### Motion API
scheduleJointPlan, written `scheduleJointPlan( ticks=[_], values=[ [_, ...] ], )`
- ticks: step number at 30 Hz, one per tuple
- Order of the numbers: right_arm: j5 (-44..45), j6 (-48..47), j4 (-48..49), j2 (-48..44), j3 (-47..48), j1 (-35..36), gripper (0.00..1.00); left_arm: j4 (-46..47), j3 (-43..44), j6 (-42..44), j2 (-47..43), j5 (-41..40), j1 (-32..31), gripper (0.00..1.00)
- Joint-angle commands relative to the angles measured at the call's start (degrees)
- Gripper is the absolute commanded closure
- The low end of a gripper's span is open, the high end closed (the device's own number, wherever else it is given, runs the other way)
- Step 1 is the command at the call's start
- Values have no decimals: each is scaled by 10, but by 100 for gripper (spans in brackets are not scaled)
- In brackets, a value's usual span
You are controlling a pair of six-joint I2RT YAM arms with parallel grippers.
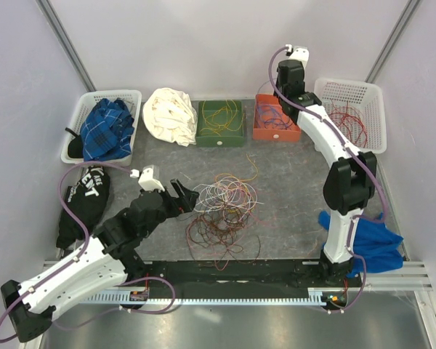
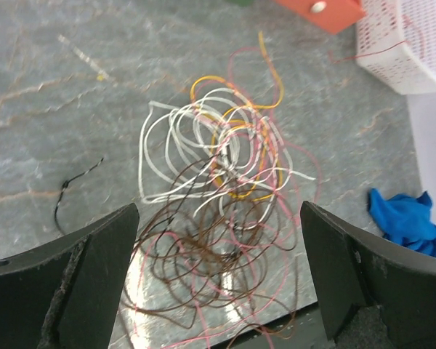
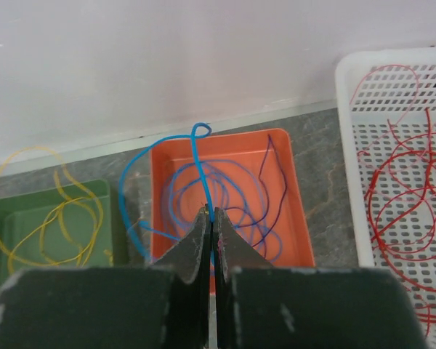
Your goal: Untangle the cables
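A tangle of white, brown, pink and yellow cables [image 1: 221, 211] lies in the middle of the table; it also shows in the left wrist view [image 2: 225, 196]. My left gripper [image 1: 187, 198] is open and empty just left of the tangle, its jaws either side of the brown loops [image 2: 203, 254]. My right gripper [image 3: 209, 218] is shut on a blue cable [image 3: 198, 163] and holds it above the orange box [image 1: 275, 121], where more blue cable lies coiled [image 3: 232, 203]. The blue cable loops over the box's left wall.
A green box [image 1: 220, 122] holds yellow cable. A white basket [image 1: 351, 113] at the right holds red cables. A white cloth [image 1: 169, 115], a basket with blue plaid cloth [image 1: 105, 127], a black bag [image 1: 83, 200] and a blue cloth [image 1: 370, 236] lie around the edges.
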Motion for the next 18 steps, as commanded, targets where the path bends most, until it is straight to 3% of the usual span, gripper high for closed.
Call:
scheduleJointPlan(
  ticks=[1,7,8,10,11,14,18],
  values=[
    [-4,-11,-10,49,76,-29,100,-6,-40,-44,-20,-7,2,0],
    [-36,10,-10,91,67,-49,100,2,-63,-59,8,-5,2,0],
    [-43,11,-9,94,62,-49,95,3,-63,-61,13,-3,2,0],
    [-56,17,3,91,44,-49,68,5,-61,-64,32,2,2,0],
    [-52,21,11,86,36,-49,45,9,-59,-64,38,4,2,0],
    [-46,37,46,45,-6,-48,23,11,-50,-59,54,8,2,0],
    [-35,50,91,-51,-72,-49,15,11,-51,-57,56,14,2,0]
  ],
)
